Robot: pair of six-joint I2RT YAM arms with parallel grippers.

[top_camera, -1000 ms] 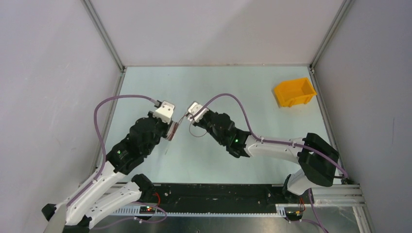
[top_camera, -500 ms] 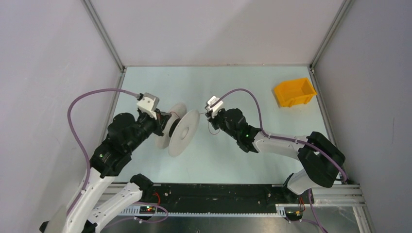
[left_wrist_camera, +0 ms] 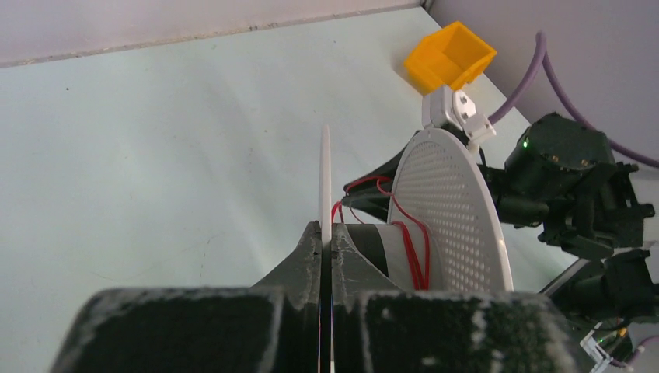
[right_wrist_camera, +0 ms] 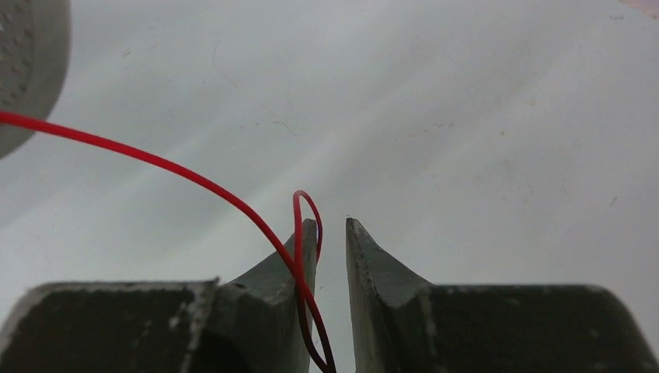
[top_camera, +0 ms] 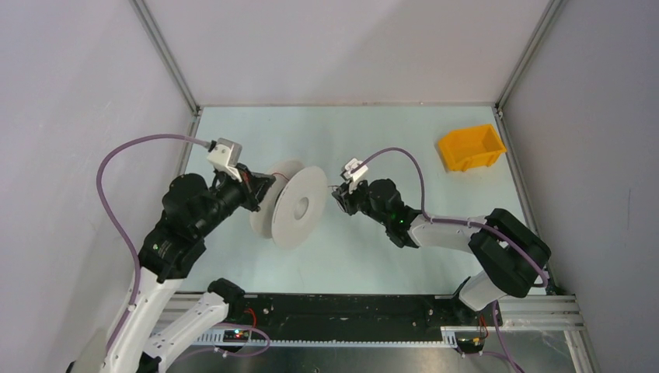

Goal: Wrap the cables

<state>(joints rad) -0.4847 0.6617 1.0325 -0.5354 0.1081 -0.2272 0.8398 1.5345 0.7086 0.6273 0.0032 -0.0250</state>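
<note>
Meanwhile, left jaws pinch one flange of the spool (top_camera: 311,190); right of it, right jaws stand slightly parted, cable (right_wrist_camera: 194,180) draped across one; orange bin (top_camera: 470,148) beyond.

An orange bin (top_camera: 469,158) sits on the pale green table (top_camera: 350,130), near its far right corner.

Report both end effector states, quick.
Left end effector: closed on a flange of the spool.
Right end effector: open; the red wire drapes over one finger, not clamped.
</note>
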